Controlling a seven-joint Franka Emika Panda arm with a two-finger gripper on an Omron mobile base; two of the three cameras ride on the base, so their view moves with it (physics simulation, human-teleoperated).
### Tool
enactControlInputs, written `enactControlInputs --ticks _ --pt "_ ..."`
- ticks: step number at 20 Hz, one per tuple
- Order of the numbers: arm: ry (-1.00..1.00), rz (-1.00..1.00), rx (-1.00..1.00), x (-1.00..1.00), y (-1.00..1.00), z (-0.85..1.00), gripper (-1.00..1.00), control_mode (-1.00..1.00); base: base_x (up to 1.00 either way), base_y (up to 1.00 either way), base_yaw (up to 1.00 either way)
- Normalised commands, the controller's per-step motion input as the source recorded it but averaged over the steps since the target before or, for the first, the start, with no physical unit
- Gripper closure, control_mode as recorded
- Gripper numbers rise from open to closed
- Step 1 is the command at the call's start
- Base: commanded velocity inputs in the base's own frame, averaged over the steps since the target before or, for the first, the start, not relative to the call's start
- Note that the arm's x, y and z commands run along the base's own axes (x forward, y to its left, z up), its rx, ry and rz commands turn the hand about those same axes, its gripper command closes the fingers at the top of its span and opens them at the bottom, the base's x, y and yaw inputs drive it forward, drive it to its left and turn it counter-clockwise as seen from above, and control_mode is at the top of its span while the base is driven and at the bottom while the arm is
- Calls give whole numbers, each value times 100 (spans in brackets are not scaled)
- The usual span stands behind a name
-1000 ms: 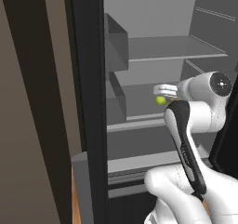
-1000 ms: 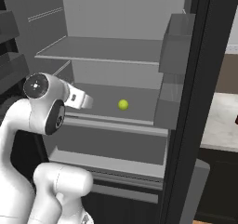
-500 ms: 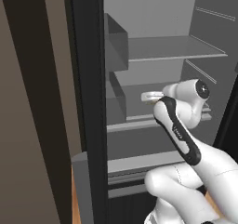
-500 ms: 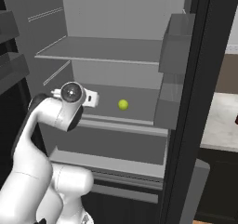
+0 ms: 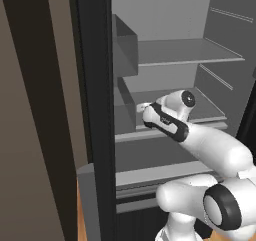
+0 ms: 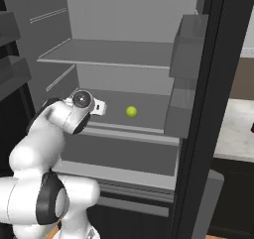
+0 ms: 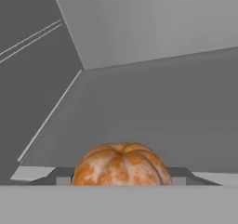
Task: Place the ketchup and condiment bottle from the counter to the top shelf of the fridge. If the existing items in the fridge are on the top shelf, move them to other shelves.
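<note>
The fridge (image 6: 124,34) stood open, its top shelf (image 6: 114,54) bare right to the front edge. My arm (image 5: 200,140) reached in over the middle shelf (image 6: 149,106), open floor running to the back wall. Jaws sat around an orange (image 7: 122,165); a lime (image 6: 131,111) lay apart.

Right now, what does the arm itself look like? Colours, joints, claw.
Arm: glossy white rounded shells, dark grey joint rings, round dark end caps with a small pale centre, and a black band with faint lettering near the wrist. Claw: small, white housing; its fingertips can't be made out.
</note>
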Motion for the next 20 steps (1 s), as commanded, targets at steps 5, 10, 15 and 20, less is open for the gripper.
enactControlInputs --ticks 5,10,15,20 --pt "2 0 0 88 0 -46 100 -100 0 0 0" --pt "0 0 0 90 0 -35 -100 -100 0 0 0" --pt "0 -3 0 32 1 -2 -100 -100 0 0 0" --pt "0 -8 0 -3 0 33 -100 -100 0 0 0"
